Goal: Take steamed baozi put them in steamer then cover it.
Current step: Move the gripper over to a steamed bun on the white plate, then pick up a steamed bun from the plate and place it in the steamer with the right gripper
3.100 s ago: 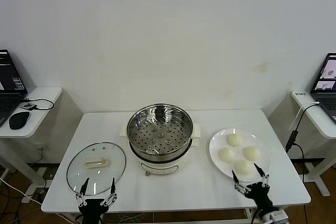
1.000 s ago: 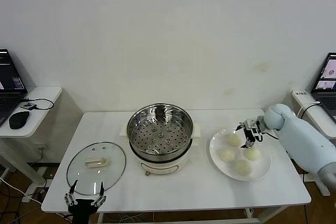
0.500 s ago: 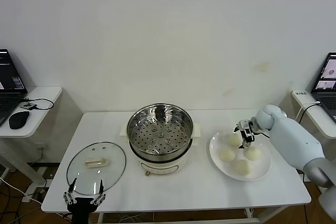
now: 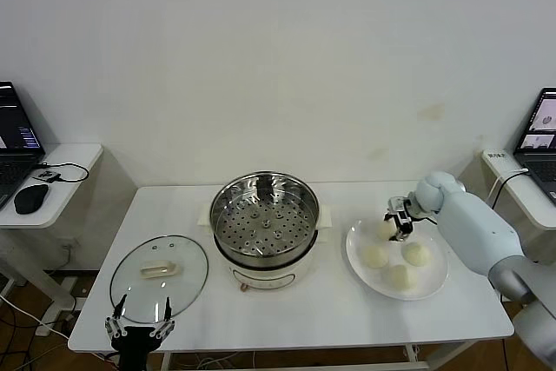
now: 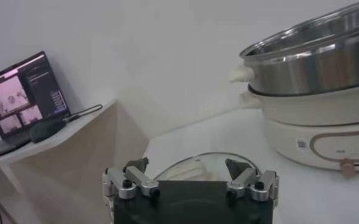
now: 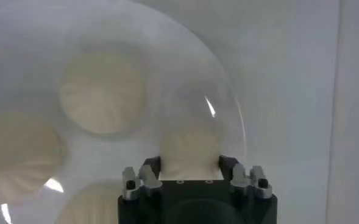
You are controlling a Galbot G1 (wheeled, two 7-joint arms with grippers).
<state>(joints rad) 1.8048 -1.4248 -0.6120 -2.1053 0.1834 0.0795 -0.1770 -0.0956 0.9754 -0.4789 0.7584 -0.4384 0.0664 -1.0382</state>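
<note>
The right gripper (image 4: 398, 223) has reached over the flat white round plate (image 4: 434, 280) and has hold of the far-left one of the four smooth cream-white steamed baozi (image 4: 386, 229), its jaws closed on that bun from both sides; in the right wrist view the bun (image 6: 190, 150) sits between the fingers (image 6: 147, 174), apparently already gripped. This bun is the one nearest the round shiny stainless-steel steamer (image 4: 265, 219), which stands in the middle of the white tabletop (image 4: 330, 310) with its perforated tray bare, so taking it first looks like the shortest carry. The other three buns lie on the plate, close together but apart from each other. The round glass lid with a cream handle (image 4: 160, 269) lies flat on the tabletop to the left of the steamer, well clear of the pot's open mouth. The left gripper (image 4: 138, 329) waits at the near tabletop edge just beside the lid, jaws wide open, likely placed for the covering step.
</note>
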